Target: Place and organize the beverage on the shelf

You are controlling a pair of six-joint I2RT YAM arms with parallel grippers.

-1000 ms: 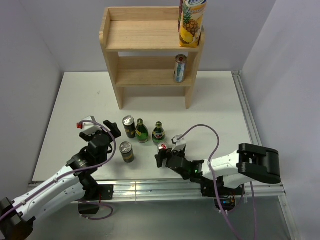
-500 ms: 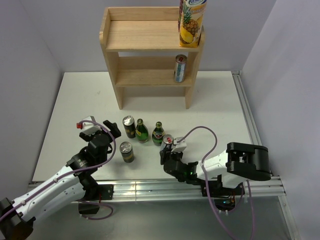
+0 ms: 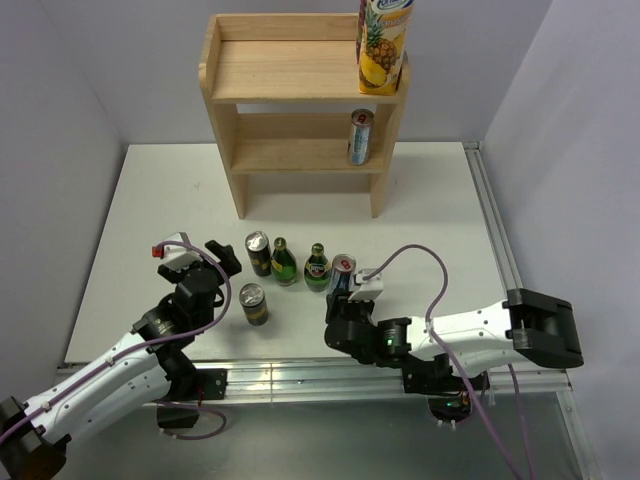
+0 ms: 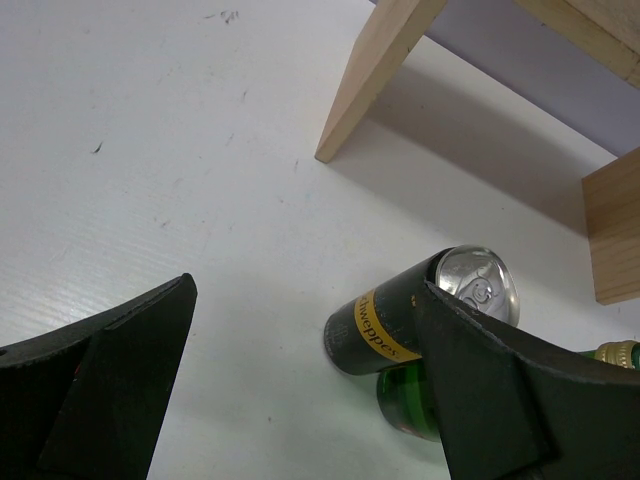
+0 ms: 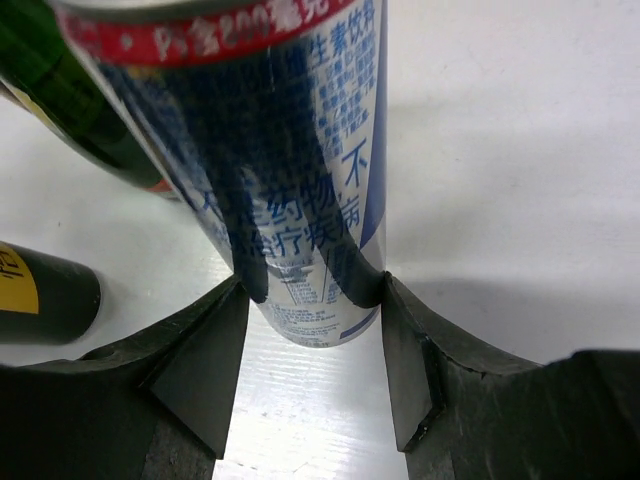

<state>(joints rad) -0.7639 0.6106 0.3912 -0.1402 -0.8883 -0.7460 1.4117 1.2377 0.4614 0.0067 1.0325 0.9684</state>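
White table (image 3: pixel 160 200), plain grey walls (image 3: pixel 60 80), possibly glossy floor (image 3: pixel 300 440)

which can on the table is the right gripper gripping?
The blue-and-white can, red band at top, right of the green bottles; both dark cans stand free.

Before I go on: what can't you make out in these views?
Carton: top cut off by the top view's edge.
Shelf: top cut off by the left wrist view's edge.
Bottle: mostly behind the gripper's right-hand finger, left wrist view.
Blue can: top cut off by the right wrist view's edge.
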